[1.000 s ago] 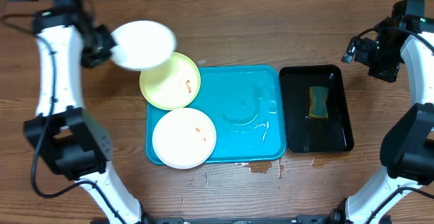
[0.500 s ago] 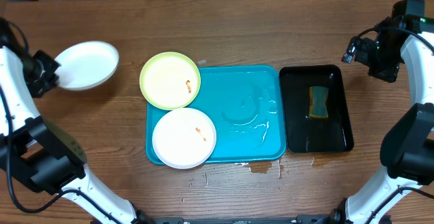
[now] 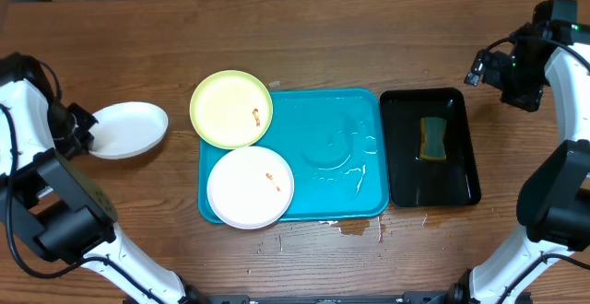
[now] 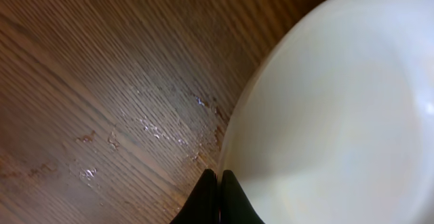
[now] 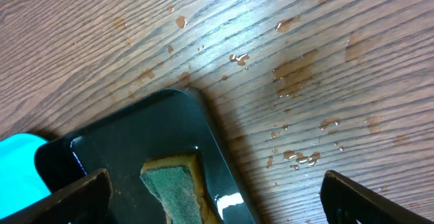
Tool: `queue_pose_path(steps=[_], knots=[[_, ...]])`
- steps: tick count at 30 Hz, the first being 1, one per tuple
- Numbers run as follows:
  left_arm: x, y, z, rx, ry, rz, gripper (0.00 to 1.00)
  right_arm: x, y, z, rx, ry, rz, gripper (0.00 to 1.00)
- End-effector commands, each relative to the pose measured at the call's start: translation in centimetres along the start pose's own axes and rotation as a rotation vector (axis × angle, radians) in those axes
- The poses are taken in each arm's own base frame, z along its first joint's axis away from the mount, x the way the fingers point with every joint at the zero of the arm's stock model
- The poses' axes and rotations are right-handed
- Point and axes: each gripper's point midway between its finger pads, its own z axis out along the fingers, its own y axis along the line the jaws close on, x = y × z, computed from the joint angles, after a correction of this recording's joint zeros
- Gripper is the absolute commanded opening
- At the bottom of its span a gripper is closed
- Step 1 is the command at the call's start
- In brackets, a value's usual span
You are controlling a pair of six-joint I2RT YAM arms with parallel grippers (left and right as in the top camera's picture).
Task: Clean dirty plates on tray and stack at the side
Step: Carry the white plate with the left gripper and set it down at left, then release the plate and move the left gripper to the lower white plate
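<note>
Wood table (image 3: 323, 46) is holding your blue tray (image 3: 332, 198). On its left end, a yellow plate (image 3: 230, 109) and a white plate (image 3: 249, 187) are lying, both smeared. Your left gripper (image 4: 214, 187) is pinching a clean plate (image 3: 129, 129) by the rim, well left of the tray. Your right gripper (image 5: 213, 183) is hanging wide open over the wood by the black tray's corner.

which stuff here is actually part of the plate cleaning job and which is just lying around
Job: white plate at left, yellow-green plate, smeared white plate, blue tray, probably sponge.
Lying about: black tray, water spills.
</note>
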Motion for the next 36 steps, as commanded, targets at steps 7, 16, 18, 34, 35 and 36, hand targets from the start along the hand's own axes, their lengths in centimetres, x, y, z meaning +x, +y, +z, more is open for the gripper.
queue_pose_path(steps=[7, 16, 18, 34, 35, 36], knots=[[1.8, -1.3, 0.6, 0.033, 0.034, 0.051, 0.24, -0.7, 0.3, -1.4, -0.005, -0.046, -0.005, 1.00], [4.4, -6.3, -0.7, 0.235, 0.107, 0.263, 0.54, -0.7, 0.3, -1.4, -0.005, -0.046, -0.005, 1.00], [5.4, -7.0, -1.2, 0.248, 0.134, 0.285, 0.52, -0.7, 0.3, -1.4, -0.005, -0.046, -0.005, 1.00], [18.0, -10.8, -4.8, 0.160, 0.352, 0.619, 0.40, -0.7, 0.3, -1.4, -0.005, -0.047, -0.005, 1.00], [18.6, -10.9, -5.2, 0.161, 0.344, 0.636, 0.41, -0.7, 0.3, -1.4, -0.005, -0.046, -0.005, 1.00], [19.2, -10.9, -5.8, 0.164, 0.334, 0.654, 0.41, -0.7, 0.3, -1.4, -0.005, -0.047, -0.005, 1.00]])
